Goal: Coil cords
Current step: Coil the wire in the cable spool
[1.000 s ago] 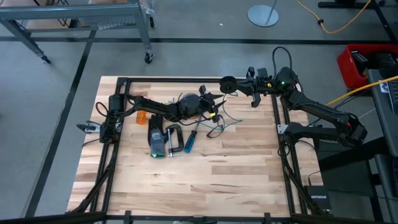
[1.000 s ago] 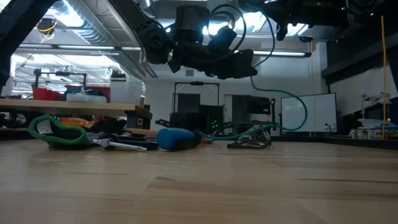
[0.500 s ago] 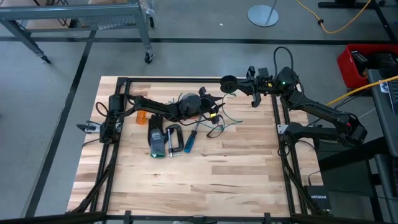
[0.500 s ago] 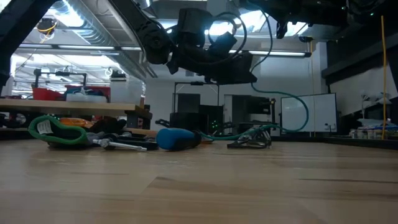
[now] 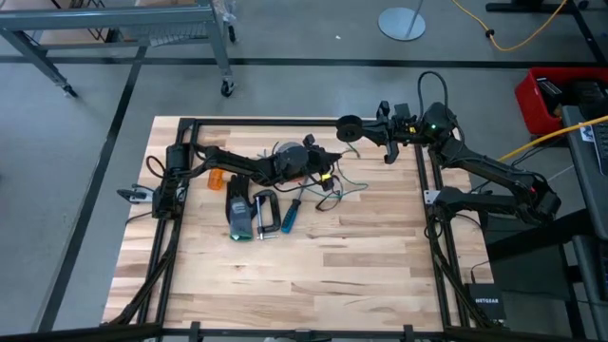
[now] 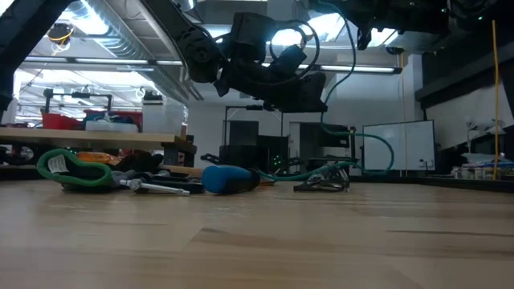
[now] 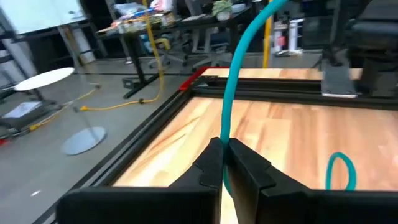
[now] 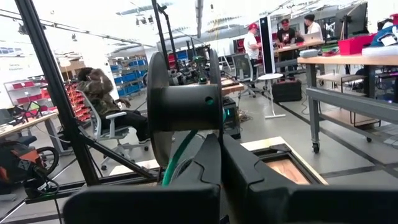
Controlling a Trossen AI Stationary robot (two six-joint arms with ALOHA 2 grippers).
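From my seat I see the wooden table (image 5: 313, 266) carrying a small cluster of tools. A blue-handled screwdriver (image 5: 291, 215) lies at a slant, just beside a black clamp (image 5: 265, 213) and a dark glove with green trim (image 5: 238, 215). An orange piece (image 5: 218, 178) sits near them, toward the far edge. Off the table, a yellow cable (image 5: 513, 36) snakes over the grey floor, a round white base (image 5: 403, 22) stands nearby, and a red box (image 5: 541, 100) sits at the right.
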